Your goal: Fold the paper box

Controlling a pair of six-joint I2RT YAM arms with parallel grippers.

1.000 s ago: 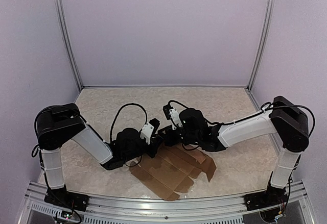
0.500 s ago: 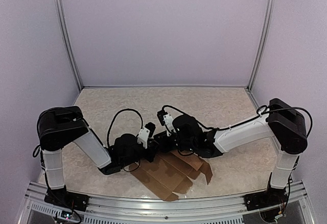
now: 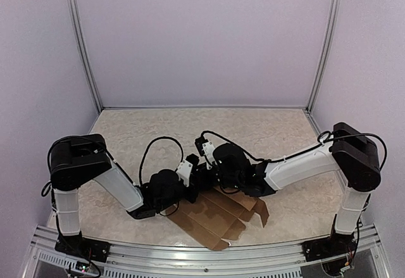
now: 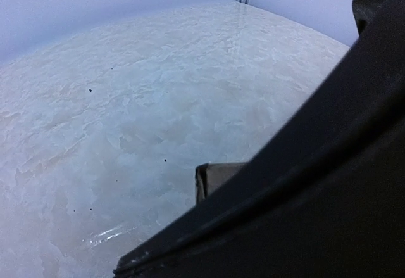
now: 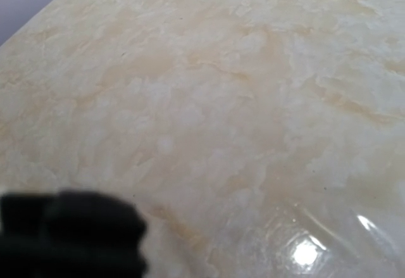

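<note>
The paper box [image 3: 215, 218] lies as a flat brown sheet with flaps near the table's front edge. Both grippers meet at its far left edge. My left gripper [image 3: 190, 188] is low on the table and shut there. In the left wrist view a brown corner of the paper box [image 4: 215, 175] pokes out from behind a large black body [image 4: 304, 195]. My right gripper [image 3: 204, 180] is shut and its tip hovers by the same edge. Its fingers do not show in the right wrist view, only a blurred black shape [image 5: 69, 233].
The marbled table [image 3: 266, 132] stretches behind the arms to the white back wall. Metal corner posts [image 3: 82, 44] stand at both rear corners. A metal rail [image 3: 202, 259] runs along the front edge just below the sheet.
My left gripper moved slightly forward, toward the table's front, and closed at the sheet's edge. The right gripper moved left toward it. The sheet shifted slightly to the right.
</note>
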